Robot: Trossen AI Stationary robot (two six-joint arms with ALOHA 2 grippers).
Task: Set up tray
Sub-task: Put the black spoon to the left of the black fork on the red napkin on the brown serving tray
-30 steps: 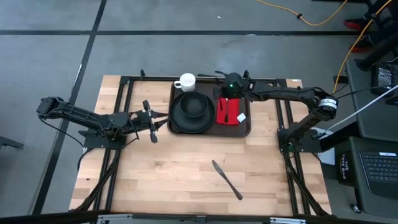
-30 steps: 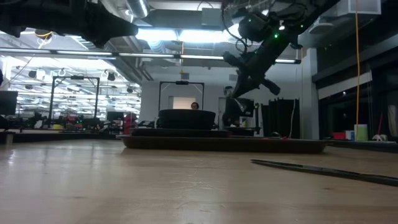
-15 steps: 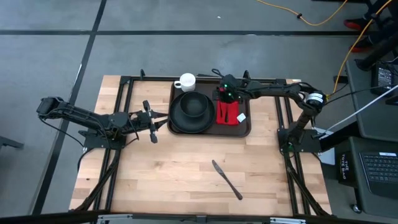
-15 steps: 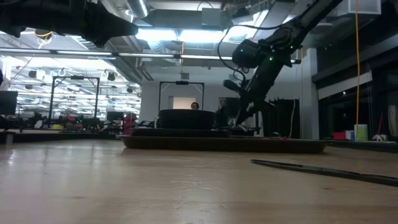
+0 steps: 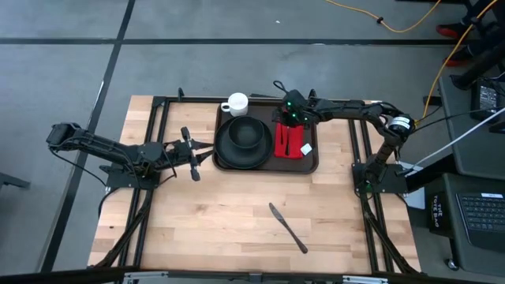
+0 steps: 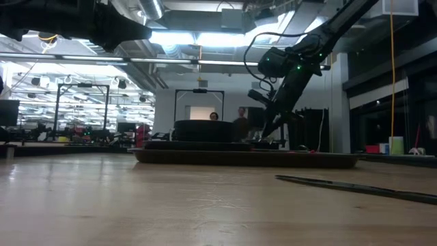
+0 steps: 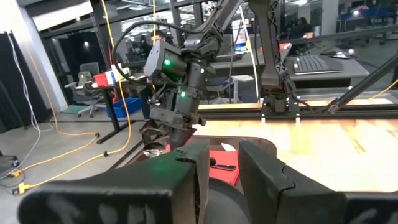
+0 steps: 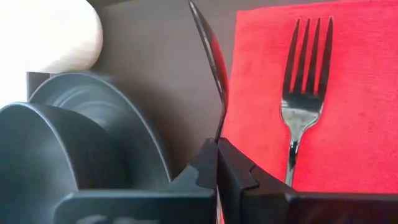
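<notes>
Since the earlier frame the right end effector (image 5: 282, 118) had dropped lower over the tray (image 5: 268, 169), upper centre of the high view, pinching a spoon (image 8: 211, 56) whose long axis ran alongside the fork (image 8: 305, 93) on the red napkin (image 8: 348, 143).

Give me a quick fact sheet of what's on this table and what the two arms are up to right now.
tray: dark brown, at the table's far edge
plate and bowl: black, bowl stacked on plate, on the tray
mug: white, at the tray's far corner
napkin: red, on the tray beside the plate
fork: lying on the napkin
spoon: pinched edge-on, over the napkin's edge
right gripper: above the napkin, shut on the spoon
left gripper: waiting beside the tray
knife: lying on the bare table, off the tray
</notes>
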